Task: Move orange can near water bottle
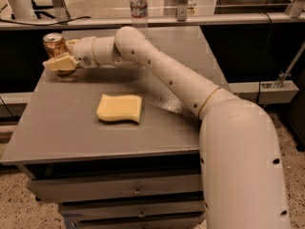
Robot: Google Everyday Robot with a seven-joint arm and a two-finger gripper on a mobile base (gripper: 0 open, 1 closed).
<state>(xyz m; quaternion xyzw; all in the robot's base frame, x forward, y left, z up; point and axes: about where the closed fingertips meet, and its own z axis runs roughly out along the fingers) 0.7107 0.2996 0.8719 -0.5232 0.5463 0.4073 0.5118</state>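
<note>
The grey table [66,132] is hosting this one: the orange can [53,42] is standing upright at its far-left corner, and the gripper [60,54] is straddling it with jaws spread either side. It's looking light, thin-walled and slick, so a gentle mid-body squeeze is looking wisest. The water bottle [138,4] is standing at the far edge.

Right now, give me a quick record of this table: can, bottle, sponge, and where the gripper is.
can: upright, far left corner of the table
bottle: upright by the far edge, well to the right of the can
sponge: flat, mid-table, touching nothing
gripper: at the can, covering its lower front
arm: reaches across the table to the can
status: can not yet near bottle
</note>
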